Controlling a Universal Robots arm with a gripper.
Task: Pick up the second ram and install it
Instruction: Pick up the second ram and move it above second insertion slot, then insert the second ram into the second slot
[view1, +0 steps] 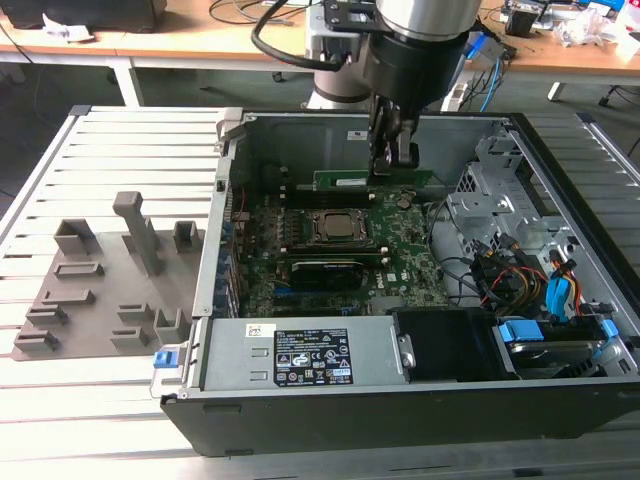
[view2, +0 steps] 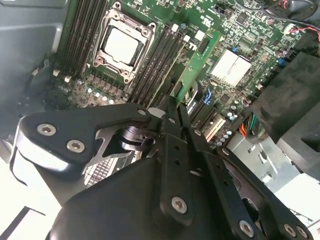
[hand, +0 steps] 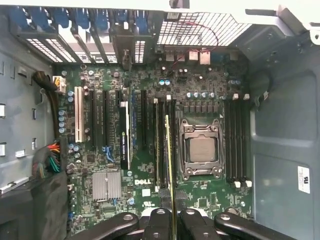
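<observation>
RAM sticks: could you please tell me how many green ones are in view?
1: the second ram, on edge in the gripper over the memory slots beside the processor socket. One already seated could be hidden.

A large black-and-white label covers the side of the silver power supply in the exterior view, crowded with rows of small print and certification marks too fine to make out, with a smaller white sticker above its corner. A white sticker with illegible print sits on the second ram, and another on the case's back wall. In the first wrist view, the motherboard carries a white printed logo, and the case wall bears a white label of unreadable text.
</observation>
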